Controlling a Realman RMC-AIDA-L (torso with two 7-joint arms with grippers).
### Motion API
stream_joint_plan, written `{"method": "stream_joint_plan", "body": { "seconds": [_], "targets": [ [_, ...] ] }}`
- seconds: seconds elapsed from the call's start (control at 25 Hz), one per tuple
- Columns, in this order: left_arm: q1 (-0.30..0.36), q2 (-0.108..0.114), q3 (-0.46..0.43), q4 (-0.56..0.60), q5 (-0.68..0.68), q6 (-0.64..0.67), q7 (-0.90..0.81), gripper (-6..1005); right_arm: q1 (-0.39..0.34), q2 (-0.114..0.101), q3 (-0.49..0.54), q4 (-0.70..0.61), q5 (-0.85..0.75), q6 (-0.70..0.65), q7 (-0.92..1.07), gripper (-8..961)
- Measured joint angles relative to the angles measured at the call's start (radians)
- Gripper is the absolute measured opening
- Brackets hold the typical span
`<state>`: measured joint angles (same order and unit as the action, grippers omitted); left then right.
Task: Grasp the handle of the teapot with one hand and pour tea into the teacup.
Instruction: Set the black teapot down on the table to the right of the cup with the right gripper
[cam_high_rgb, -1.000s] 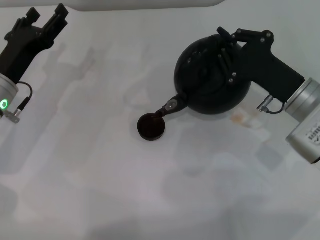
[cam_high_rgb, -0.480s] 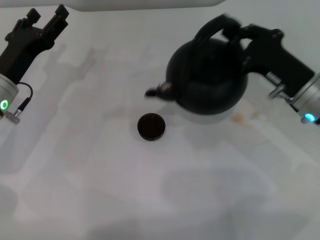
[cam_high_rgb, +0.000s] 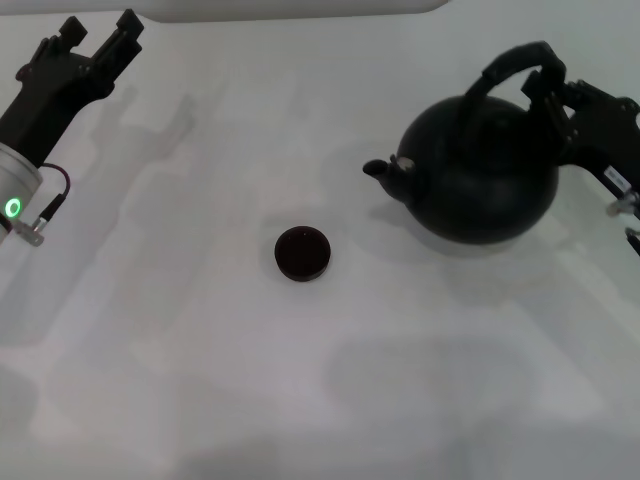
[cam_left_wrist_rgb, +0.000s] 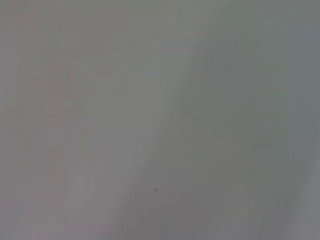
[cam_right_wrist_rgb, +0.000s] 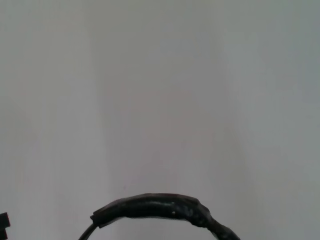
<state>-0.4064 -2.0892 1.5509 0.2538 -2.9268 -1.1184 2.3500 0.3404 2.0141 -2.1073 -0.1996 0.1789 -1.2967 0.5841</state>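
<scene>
The round matte black teapot stands upright at the right of the table, its short spout pointing left. Its arched black handle rises over the top. My right gripper, the hand, comes in from the right edge and is shut on the handle's right side. The right wrist view shows only the wrapped handle against the white table. The small black teacup sits alone mid-table, well left of and nearer than the spout. My left gripper is parked open at the far left corner.
A white table fills the head view. A pale object's edge runs along the far side. The left wrist view shows only a blank grey-white surface.
The teapot was tipped with its spout over the teacup. It has swung back upright and travelled right, away from the cup, with my right gripper on its handle. The left arm stayed put.
</scene>
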Motion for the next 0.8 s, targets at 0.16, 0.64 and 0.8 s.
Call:
{"method": "stream_joint_plan", "body": {
  "seconds": [0.16, 0.64, 0.8],
  "targets": [
    [0.000, 0.000, 0.000, -0.001, 0.000, 0.000, 0.000, 886, -0.022, 0.000, -0.003, 0.011, -0.004, -0.017, -0.006, 116],
    [0.000, 0.000, 0.000, -0.001, 0.000, 0.000, 0.000, 886, -0.032, 0.005, -0.010, 0.024, -0.007, -0.006, -0.139, 116],
    [0.000, 0.000, 0.000, -0.005, 0.000, 0.002, 0.002, 887, -0.029, 0.006, -0.010, 0.020, -0.008, 0.027, -0.165, 117]
  ]
}}
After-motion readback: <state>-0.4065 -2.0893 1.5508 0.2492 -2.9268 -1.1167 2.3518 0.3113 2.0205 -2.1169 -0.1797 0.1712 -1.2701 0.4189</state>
